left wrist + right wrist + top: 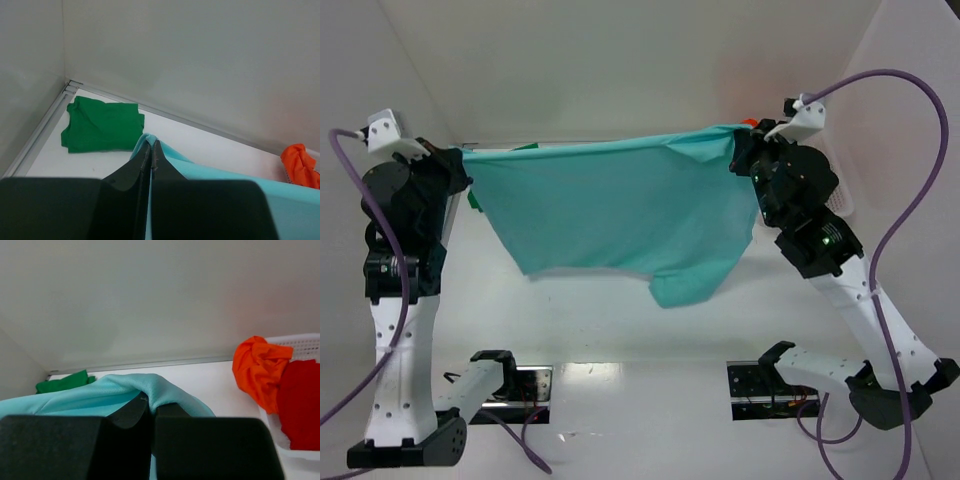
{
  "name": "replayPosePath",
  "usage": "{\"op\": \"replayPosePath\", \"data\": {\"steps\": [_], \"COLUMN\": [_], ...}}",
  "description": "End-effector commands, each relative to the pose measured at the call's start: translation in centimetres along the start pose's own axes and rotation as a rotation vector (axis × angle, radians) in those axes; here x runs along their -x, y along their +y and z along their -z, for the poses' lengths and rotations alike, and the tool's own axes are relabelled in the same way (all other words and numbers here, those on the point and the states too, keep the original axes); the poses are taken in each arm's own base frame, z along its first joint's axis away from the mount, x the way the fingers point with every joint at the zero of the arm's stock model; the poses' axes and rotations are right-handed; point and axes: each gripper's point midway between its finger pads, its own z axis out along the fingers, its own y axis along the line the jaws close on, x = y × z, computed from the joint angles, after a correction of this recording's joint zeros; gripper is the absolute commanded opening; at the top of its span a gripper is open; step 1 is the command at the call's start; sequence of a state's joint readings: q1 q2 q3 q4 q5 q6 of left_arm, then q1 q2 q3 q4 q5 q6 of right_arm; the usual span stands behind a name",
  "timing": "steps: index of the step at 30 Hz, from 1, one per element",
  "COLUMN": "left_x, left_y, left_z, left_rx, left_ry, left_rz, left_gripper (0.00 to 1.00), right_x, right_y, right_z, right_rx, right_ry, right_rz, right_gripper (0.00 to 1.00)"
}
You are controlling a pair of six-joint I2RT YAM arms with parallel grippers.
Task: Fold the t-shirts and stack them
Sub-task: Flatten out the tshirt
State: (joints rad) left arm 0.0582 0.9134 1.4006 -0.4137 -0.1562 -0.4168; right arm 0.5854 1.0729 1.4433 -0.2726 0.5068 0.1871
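Observation:
The light teal t-shirt hangs stretched in the air between both arms, its lower edge sagging over the table. My left gripper is shut on its left top corner. My right gripper is shut on its right top corner. The dark green t-shirt lies folded flat at the far left corner; it also shows in the right wrist view. The bright orange t-shirt and the red t-shirt lie crumpled in the basket at the right.
The white plastic mesh basket stands at the far right by the wall. White walls close the table at the back and both sides, with a metal rail along the far edge.

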Motion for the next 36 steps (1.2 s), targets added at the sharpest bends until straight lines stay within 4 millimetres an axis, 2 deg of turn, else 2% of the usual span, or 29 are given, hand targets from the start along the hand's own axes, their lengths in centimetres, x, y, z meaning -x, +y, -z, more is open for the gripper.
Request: {"op": "replayPosePath", "data": {"steps": [1, 2, 3, 6, 8, 9, 11, 12, 13, 14, 15, 16, 17, 18, 19, 20, 21, 23, 25, 27, 29, 30, 31, 32, 33, 34, 35, 36], "left_x": [5.3, 5.0, 6.2, 6.7, 7.9, 8.3, 9.4, 9.5, 8.6, 9.1, 8.9, 8.4, 7.5, 7.0, 6.5, 6.3, 6.5, 7.3, 9.2, 10.2, 10.9, 10.6, 10.6, 10.8, 10.5, 9.8, 8.6, 7.3], "left_y": [-1.7, -1.7, -2.1, -2.7, -3.1, -3.4, -3.5, -3.6, -3.3, -3.3, -3.1, -2.8, -2.3, -2.2, -2.0, -1.6, -1.2, -0.9, -0.6, -0.6, -0.7, -0.9, -0.9, -1.1, -1.3, -1.3, -1.0, -0.8], "left_z": [-1.5, -2.6, -2.6, -3.7, -3.3, -3.1, -1.1, -0.5, -0.1, 1.0, 2.5, 3.3, 5.2, 6.3, 7.3, 9.8, 12.1, 14.4, 17.5, 18.5, 17.6, 16.0, 15.2, 14.4, 12.7, 11.3, 9.5, 7.5], "left_rx": [-0.041, -0.034, -0.04, -0.059, -0.065, -0.078, -0.085, -0.097, -0.091, -0.095, -0.099, -0.097, -0.097, -0.108, -0.108, -0.112, -0.109, -0.106, -0.106, -0.105, -0.087, -0.086, -0.072, -0.073, -0.065, -0.056, -0.035, -0.021], "left_ry": [-0.149, -0.13, -0.153, -0.156, -0.174, -0.183, -0.208, -0.214, -0.191, -0.205, -0.212, -0.206, -0.201, -0.2, -0.195, -0.207, -0.222, -0.256, -0.331, -0.357, -0.351, -0.323, -0.316, -0.318, -0.294, -0.269, -0.244, -0.203], "left_rz": [-0.027, -0.042, -0.048, -0.058, -0.056, -0.055, -0.052, -0.052, -0.043, -0.041, -0.026, -0.027, -0.015, -0.002, 0.01, 0.011, 0.023, 0.031, 0.058, 0.063, 0.068, 0.065, 0.054, 0.054, 0.05, 0.045, 0.04, 0.032], "left_gripper": [0.0, 0.0, 0.0, 0.0, 0.0, 0.0, 0.0, 0.0, 0.0, 0.0, 0.0, 0.0, 0.0, 0.0, 0.0, 0.0, 0.0, 0.0, 0.0, 0.0, 0.0, 0.0, 0.0, 0.0, 0.0, 0.0, 0.0, 0.0], "right_x": [6.3, 7.1, 6.8, 8.6, 10.5, 10.7, 11.9, 12.4, 13.2, 13.6, 12.2, 11.9, 11.0, 10.6, 10.2, 10.2, 10.6, 10.5, 12.3, 12.9, 13.9, 14.5, 14.2, 13.4, 12.9, 11.8, 9.9, 8.7], "right_y": [-0.6, -0.4, -0.5, -0.3, 0.1, 0.3, 0.3, 0.1, -0.1, -0.2, -0.5, -0.9, -1.5, -2.1, -2.4, -2.6, -2.8, -3.1, -3.1, -3.1, -2.9, -2.9, -2.6, -2.7, -2.6, -2.6, -2.5, -2.6], "right_z": [-1.7, -1.9, -2.6, -3.1, -2.7, -2.6, -1.4, -0.6, 1.1, 2.0, 2.3, 3.1, 4.9, 7.0, 8.1, 9.3, 11.7, 13.3, 15.6, 15.8, 15.3, 15.1, 14.4, 12.4, 11.5, 10.3, 8.3, 7.5], "right_rx": [-0.086, -0.083, -0.096, -0.101, -0.079, -0.07, -0.046, -0.043, -0.015, 0.003, 0.007, 0.008, 0.029, 0.06, 0.081, 0.101, 0.153, 0.178, 0.222, 0.222, 0.207, 0.197, 0.193, 0.139, 0.122, 0.099, 0.063, 0.045], "right_ry": [-0.192, -0.216, -0.21, -0.256, -0.29, -0.283, -0.305, -0.312, -0.323, -0.334, -0.3, -0.296, -0.277, -0.279, -0.273, -0.275, -0.282, -0.273, -0.296, -0.299, -0.309, -0.318, -0.302, -0.272, -0.255, -0.227, -0.193, -0.173], "right_rz": [-0.018, -0.023, -0.015, -0.03, -0.036, -0.03, -0.05, -0.066, -0.088, -0.103, -0.095, -0.102, -0.108, -0.135, -0.143, -0.159, -0.182, -0.197, -0.204, -0.206, -0.2, -0.194, -0.187, -0.168, -0.161, -0.137, -0.121, -0.111], "right_gripper": [0.0, 0.0, 0.0, 0.0, 0.0, 0.0, 0.0, 0.0, 0.0, 0.0, 0.0, 0.0, 0.0, 0.0, 0.0, 0.0, 0.0, 0.0, 0.0, 0.0, 0.0, 0.0, 0.0, 0.0, 0.0, 0.0, 0.0, 0.0]}}
